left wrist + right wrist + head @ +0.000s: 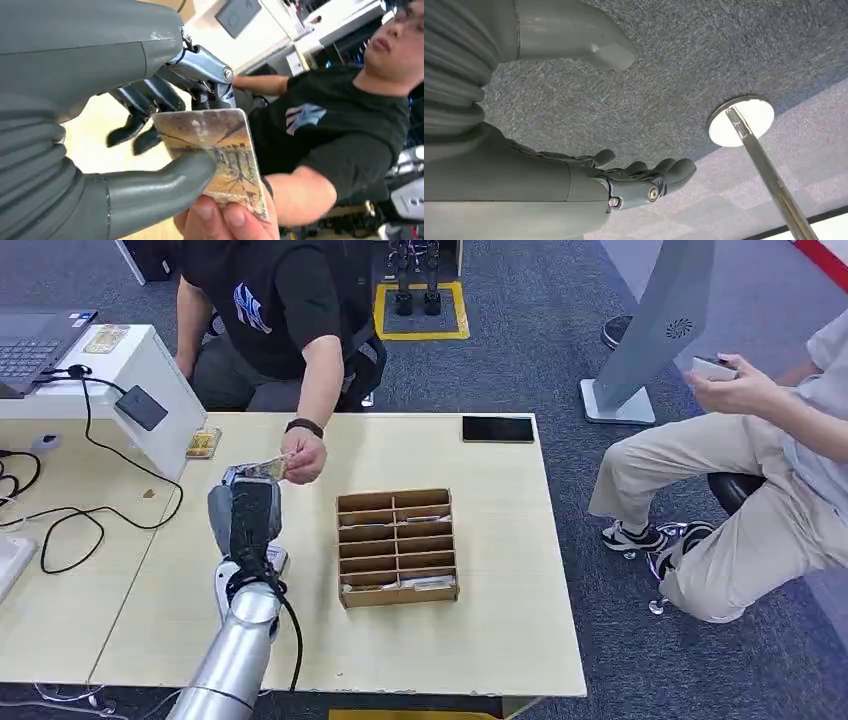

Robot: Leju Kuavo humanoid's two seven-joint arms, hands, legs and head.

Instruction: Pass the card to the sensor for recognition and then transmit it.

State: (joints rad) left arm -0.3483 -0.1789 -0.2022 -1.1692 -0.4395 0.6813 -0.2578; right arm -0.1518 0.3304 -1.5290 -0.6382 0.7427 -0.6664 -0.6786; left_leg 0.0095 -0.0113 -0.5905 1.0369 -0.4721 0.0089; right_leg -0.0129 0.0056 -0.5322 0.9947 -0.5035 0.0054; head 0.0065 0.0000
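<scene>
Left hand (245, 502) pinches the card (215, 150) between thumb and fingers (150, 97) – a person's hand (303, 455) grips its far edge – beside the cardboard tray (397, 547); right hand (624, 182) hangs open, holding nothing.

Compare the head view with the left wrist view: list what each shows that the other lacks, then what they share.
Head view alone: the brown cardboard divider box on the table, a black phone at the far edge, a laptop, and a seated person in beige trousers.

Left wrist view alone: the picture printed on the brown illustrated card, the robot's grey thumb pressed on its face, and the person's fingertips under it.

Both: the left hand holding the card, the person in the black shirt gripping it too, the light wooden table, and the dark sensor pad.
</scene>
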